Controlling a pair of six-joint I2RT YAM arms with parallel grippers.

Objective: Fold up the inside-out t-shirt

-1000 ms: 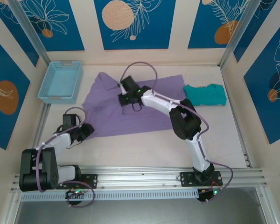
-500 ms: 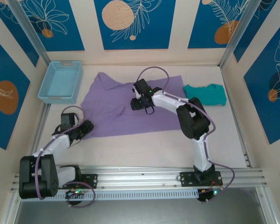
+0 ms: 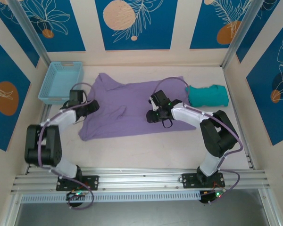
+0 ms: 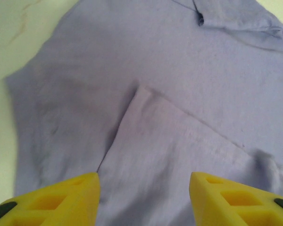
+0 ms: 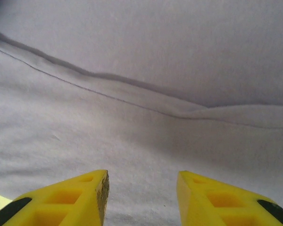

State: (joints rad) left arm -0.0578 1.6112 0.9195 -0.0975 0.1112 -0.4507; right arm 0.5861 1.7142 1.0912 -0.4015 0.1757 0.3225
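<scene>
The inside-out t-shirt (image 3: 125, 106) lies spread on the table, lavender, with a fold ridge running down its middle. My left gripper (image 3: 93, 106) hovers at the shirt's left edge. In the left wrist view its yellow fingers (image 4: 61, 200) stand apart over a folded flap of the t-shirt (image 4: 179, 141), pinching nothing. My right gripper (image 3: 151, 116) is over the shirt's right half. Its fingers (image 5: 217, 200) are also spread above flat fabric, and a seam (image 5: 132, 101) crosses ahead of them.
A light blue basket (image 3: 61, 82) stands at the back left, just beyond the left arm. A folded teal garment (image 3: 207, 95) lies right of the shirt, close to the right arm's forearm. Bare table runs along the front edge.
Both grippers have opened. The left arm swung from the shirt's front-left corner up to its left edge. The right gripper moved right and nearer across the shirt.
</scene>
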